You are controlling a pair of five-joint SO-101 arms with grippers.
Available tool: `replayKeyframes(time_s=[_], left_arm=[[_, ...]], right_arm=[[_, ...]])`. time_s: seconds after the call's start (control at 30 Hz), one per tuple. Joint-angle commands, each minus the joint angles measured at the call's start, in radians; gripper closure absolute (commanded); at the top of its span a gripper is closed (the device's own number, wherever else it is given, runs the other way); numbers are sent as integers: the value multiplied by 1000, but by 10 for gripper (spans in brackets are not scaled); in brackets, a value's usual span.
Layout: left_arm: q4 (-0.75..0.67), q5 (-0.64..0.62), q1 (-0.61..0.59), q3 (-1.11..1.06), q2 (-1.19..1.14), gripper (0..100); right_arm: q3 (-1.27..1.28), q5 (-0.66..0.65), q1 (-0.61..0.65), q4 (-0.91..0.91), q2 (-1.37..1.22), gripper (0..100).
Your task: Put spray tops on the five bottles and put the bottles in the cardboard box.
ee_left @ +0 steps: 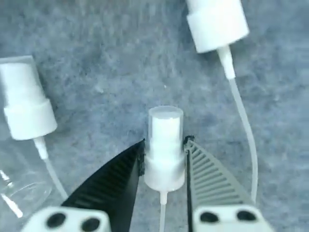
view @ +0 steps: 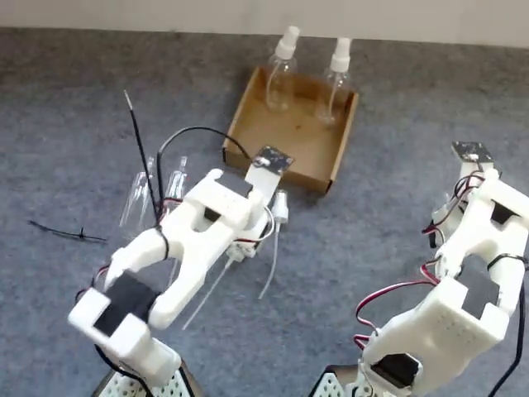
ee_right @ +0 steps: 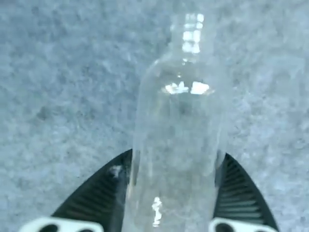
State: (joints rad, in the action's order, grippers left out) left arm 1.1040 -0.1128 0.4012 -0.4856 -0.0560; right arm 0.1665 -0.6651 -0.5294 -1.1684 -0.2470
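In the left wrist view my left gripper (ee_left: 165,149) is shut on a white spray top (ee_left: 165,126) with its thin tube trailing back between the fingers. Two more spray tops (ee_left: 217,24) (ee_left: 26,108) lie on the carpet either side. From above, this gripper (view: 248,241) sits just short of the cardboard box (view: 240,116). My right gripper (ee_right: 175,155) is open around a clear bottle (ee_right: 181,121) with a bare neck, at the right of the table (view: 450,211). Two capped bottles (view: 283,70) (view: 335,78) stand in the box's far side.
Two clear bottles (view: 136,194) (view: 178,178) lie on the grey carpet left of the left arm. A loose spray top (view: 279,207) with a long tube lies beside the box's front edge. Black cable ties (view: 140,149) (view: 66,231) lie at the left.
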Motion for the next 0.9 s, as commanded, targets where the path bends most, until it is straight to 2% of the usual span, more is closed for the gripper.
replayKeyframes(time_s=[0.0,0.2,0.4,0.53,0.63,0.87], left_arm=[[-44,8,-58,-35,97,948],[-49,48,-97,-39,93,948],[-51,48,-88,-45,93,948],[-51,48,-90,-45,93,948],[-51,44,-90,-45,93,948],[-58,44,-90,-48,93,948]], right_arm=[[-1,2,22,-5,64,777],[-8,-5,22,-96,67,669],[-163,5,76,-170,59,669],[-275,124,151,-191,56,670],[-334,160,183,-202,13,670],[-495,160,142,-295,-209,670]])
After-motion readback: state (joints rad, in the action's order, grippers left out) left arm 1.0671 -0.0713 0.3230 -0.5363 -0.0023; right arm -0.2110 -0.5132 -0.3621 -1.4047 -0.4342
